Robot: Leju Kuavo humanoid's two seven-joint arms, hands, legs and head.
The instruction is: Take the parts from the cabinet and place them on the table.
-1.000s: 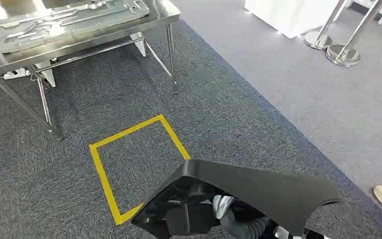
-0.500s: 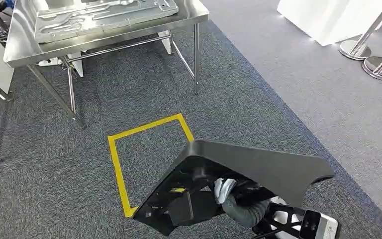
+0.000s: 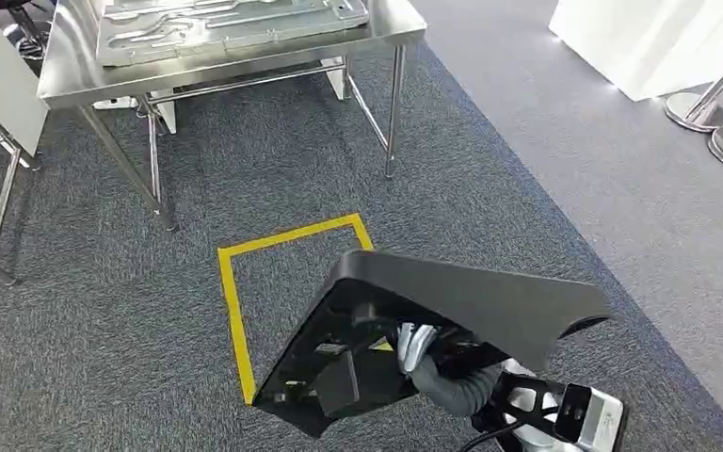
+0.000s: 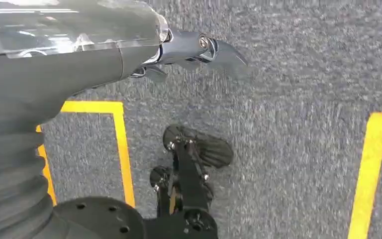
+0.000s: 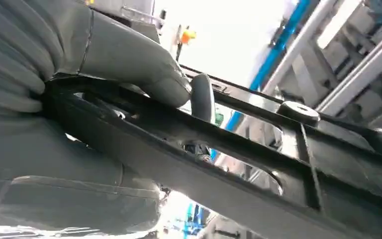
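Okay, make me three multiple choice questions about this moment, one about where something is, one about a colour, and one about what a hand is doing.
1. Where is the steel table?
A. ahead of the robot, beyond the taped square
B. right of the white block
C. inside the taped square

2. What colour is the tape of the square on the carpet?
A. red
B. yellow
C. white

3. What is the right hand doing?
A. hanging free
B. resting on the table
C. gripping the black part

Answers: 1 A, the head view shows the table past the square. 2 B, the lines are yellow. 3 C, the right wrist view shows the thumb pressed on the part's rib.
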